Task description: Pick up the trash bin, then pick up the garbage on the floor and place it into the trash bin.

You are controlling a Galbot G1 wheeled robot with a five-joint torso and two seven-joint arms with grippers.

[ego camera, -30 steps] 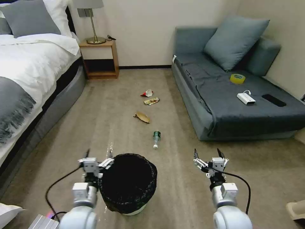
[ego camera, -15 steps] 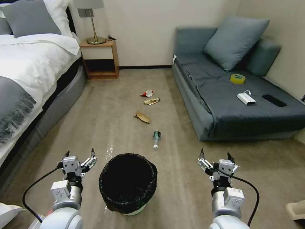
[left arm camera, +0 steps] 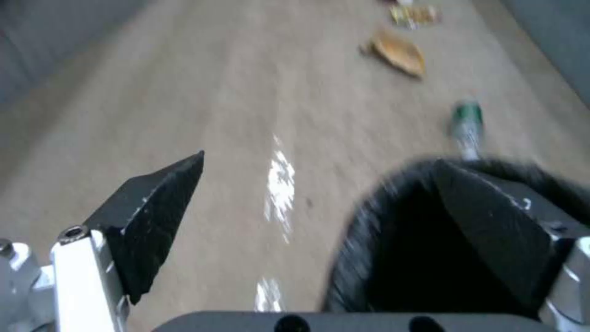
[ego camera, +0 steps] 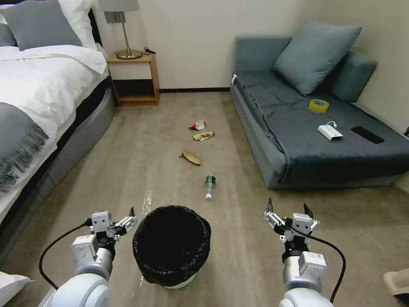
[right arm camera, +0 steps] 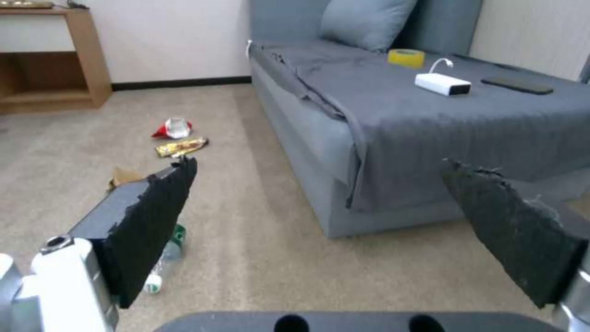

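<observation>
The trash bin (ego camera: 171,245), white with a black bag, stands upright on the carpet between my arms. My left gripper (ego camera: 116,218) is open just left of its rim. In the left wrist view one finger (left arm camera: 492,226) overlaps the bin's black mouth (left arm camera: 393,258); whether it touches, I cannot tell. My right gripper (ego camera: 287,208) hangs open and empty to the bin's right. The garbage lies in a row beyond the bin: a clear bottle (ego camera: 209,184), a brown scrap (ego camera: 191,157), a gold wrapper (ego camera: 203,135) and a red-and-white wrapper (ego camera: 197,125).
A bed (ego camera: 38,98) runs along the left and a grey sofa (ego camera: 298,145) along the right. On the sofa lie a yellow tape roll (ego camera: 318,105), a white box (ego camera: 329,131) and a black phone (ego camera: 367,134). A nightstand (ego camera: 134,79) stands at the far wall.
My left gripper drew away from the bin's rim to the left, then came back toward it, lower. The right gripper shifted right and nearer to me. The bin and litter stayed put.
</observation>
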